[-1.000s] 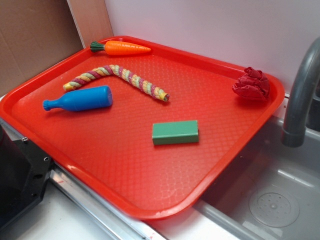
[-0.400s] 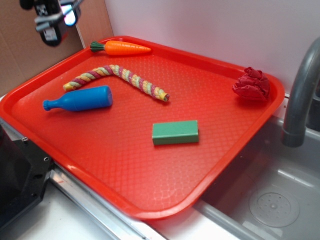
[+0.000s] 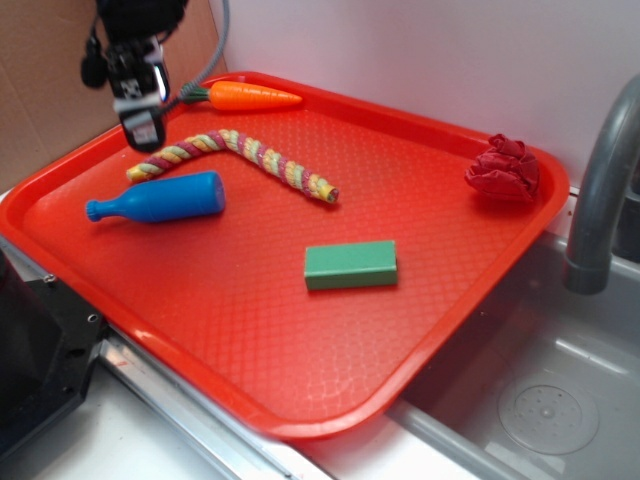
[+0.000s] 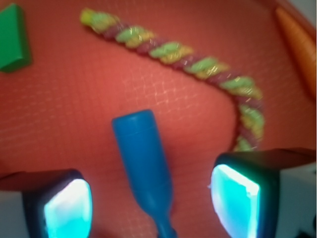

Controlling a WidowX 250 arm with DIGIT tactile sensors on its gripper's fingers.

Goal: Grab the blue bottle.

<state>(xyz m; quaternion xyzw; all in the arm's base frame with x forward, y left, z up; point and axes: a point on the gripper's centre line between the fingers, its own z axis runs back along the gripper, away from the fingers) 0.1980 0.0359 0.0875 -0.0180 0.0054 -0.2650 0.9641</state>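
Note:
The blue bottle (image 3: 158, 199) lies on its side on the left part of the red tray (image 3: 250, 330), neck pointing left. My gripper (image 3: 141, 122) hangs in the air above the tray's far left, behind the bottle and apart from it. In the wrist view the blue bottle (image 4: 143, 161) lies below, in line with the gap of my gripper (image 4: 151, 203). Its two glowing pads (image 4: 67, 208) stand wide apart and touch nothing; the gripper is open.
A striped twisted rope (image 3: 240, 155) lies just behind the bottle, and an orange toy carrot (image 3: 250, 96) lies at the tray's far edge. A green block (image 3: 350, 264) sits mid-tray, a red crumpled cloth (image 3: 503, 168) at the far right. A grey faucet (image 3: 600, 200) and sink lie to the right.
The gripper came into view at the top left and has moved down and slightly right toward the tray. The objects on the tray have not moved.

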